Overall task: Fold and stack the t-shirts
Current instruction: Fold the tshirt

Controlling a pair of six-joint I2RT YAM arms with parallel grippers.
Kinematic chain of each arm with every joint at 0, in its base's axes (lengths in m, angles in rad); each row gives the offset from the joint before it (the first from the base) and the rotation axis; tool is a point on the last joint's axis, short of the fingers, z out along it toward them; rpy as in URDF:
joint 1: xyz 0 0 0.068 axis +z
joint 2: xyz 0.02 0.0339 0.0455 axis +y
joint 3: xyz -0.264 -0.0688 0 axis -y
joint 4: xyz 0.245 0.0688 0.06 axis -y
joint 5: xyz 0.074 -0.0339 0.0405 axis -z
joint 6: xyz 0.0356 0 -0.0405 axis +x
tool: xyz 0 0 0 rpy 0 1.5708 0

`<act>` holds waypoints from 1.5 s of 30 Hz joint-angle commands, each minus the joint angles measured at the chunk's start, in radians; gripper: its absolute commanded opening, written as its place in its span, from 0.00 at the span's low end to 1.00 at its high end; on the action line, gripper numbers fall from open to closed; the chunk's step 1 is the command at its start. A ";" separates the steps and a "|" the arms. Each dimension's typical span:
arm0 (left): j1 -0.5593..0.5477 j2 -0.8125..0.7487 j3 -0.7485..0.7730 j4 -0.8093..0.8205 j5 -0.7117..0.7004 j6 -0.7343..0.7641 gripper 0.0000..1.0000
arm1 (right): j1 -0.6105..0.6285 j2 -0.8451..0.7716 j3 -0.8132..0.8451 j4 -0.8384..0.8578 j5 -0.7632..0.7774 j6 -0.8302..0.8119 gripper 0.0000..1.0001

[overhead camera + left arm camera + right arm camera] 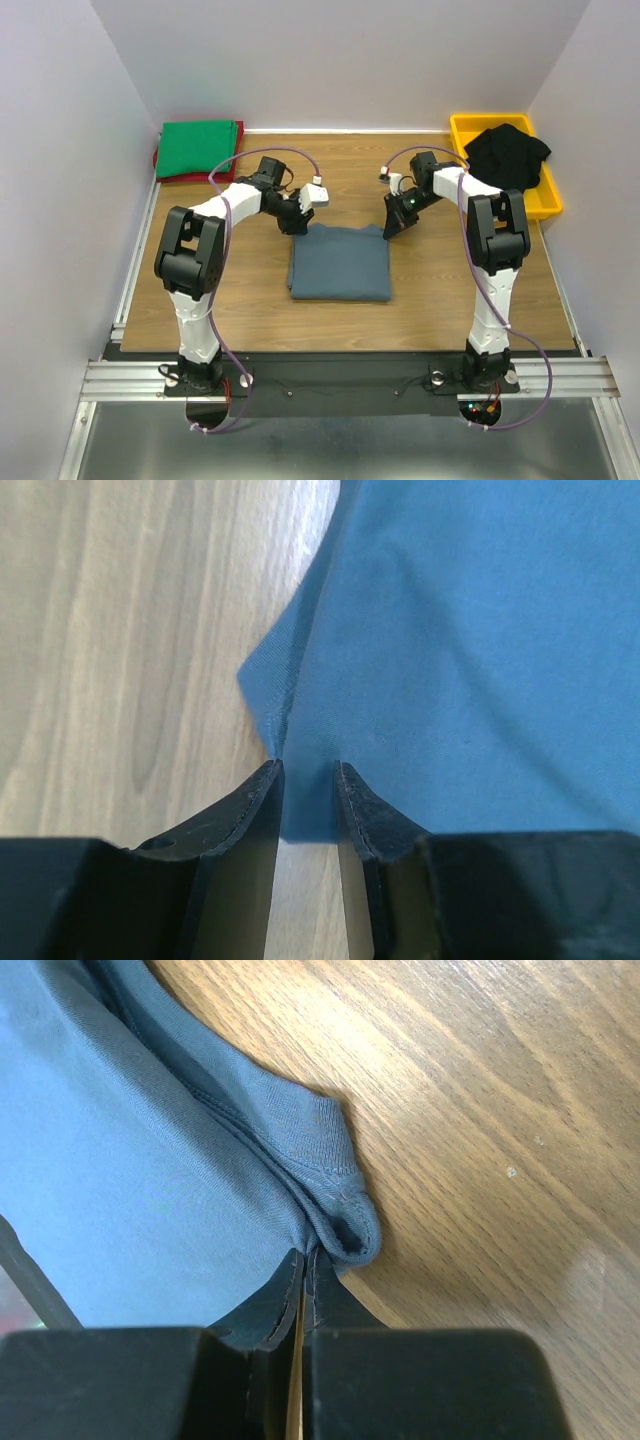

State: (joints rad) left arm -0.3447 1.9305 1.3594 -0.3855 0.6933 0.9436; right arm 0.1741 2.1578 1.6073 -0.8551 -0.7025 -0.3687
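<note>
The slate blue-grey t-shirt (340,262) lies folded in a rectangle at the table's middle. My left gripper (297,222) is at its far left corner. In the left wrist view the gripper (307,765) has its jaws a narrow gap apart, and the shirt's edge (480,630) lies flat between the tips, not pinched. My right gripper (390,228) is at the far right corner. In the right wrist view the gripper (305,1252) is shut on a bunched hem of the shirt (130,1160). A green t-shirt (200,148) lies folded on a red one (160,162) at the back left. A black t-shirt (508,152) lies crumpled in the bin.
The yellow plastic bin (545,200) stands at the back right corner of the wooden table (440,290). White walls close in the back and both sides. The arms' bases stand on a metal rail at the near edge.
</note>
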 commanded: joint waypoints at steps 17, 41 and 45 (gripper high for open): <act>0.069 -0.035 0.116 -0.154 0.103 0.031 0.00 | -0.013 -0.152 0.063 0.022 0.011 0.019 0.01; 0.151 0.107 0.250 -0.026 0.089 -0.236 0.35 | -0.013 0.007 0.217 0.191 0.119 0.227 0.38; 0.174 -0.051 0.155 0.127 0.141 -0.434 0.46 | -0.021 -0.139 0.197 0.198 0.065 0.275 0.51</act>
State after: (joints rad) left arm -0.1917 2.0956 1.5517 -0.3836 0.7544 0.6922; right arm 0.1616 2.1979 1.7725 -0.7158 -0.6239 -0.1501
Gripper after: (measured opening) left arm 0.441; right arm 0.496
